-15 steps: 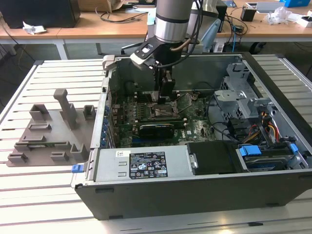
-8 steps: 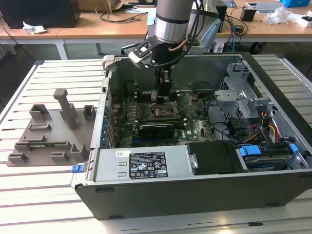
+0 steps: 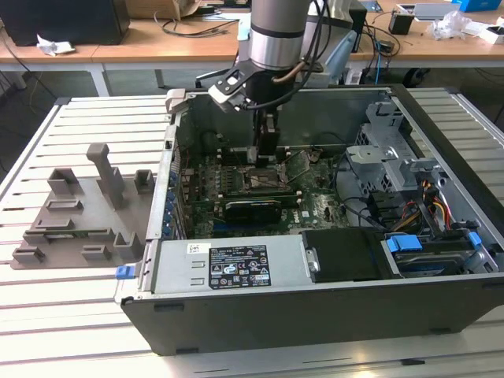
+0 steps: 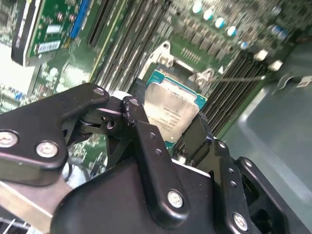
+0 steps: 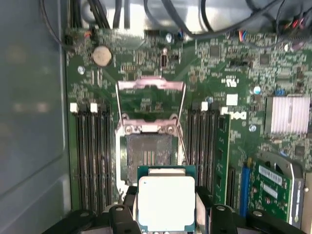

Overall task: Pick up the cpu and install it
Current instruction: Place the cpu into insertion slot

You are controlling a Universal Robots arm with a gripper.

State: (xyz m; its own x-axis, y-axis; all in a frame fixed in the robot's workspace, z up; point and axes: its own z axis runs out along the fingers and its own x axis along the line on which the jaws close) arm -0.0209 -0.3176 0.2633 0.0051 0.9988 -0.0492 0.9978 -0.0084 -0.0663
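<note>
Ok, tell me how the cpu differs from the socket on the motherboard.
The cpu has a pale silver metal top; the socket is a dark open recess. The cpu is clamped in the gripper and not seated; the socket is fixed to the motherboard, with its metal bracket flipped open. Both are square and look close in footprint.

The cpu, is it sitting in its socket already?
No, the claw grips the cpu by its edges, and the open socket beyond it lies bare.
</note>
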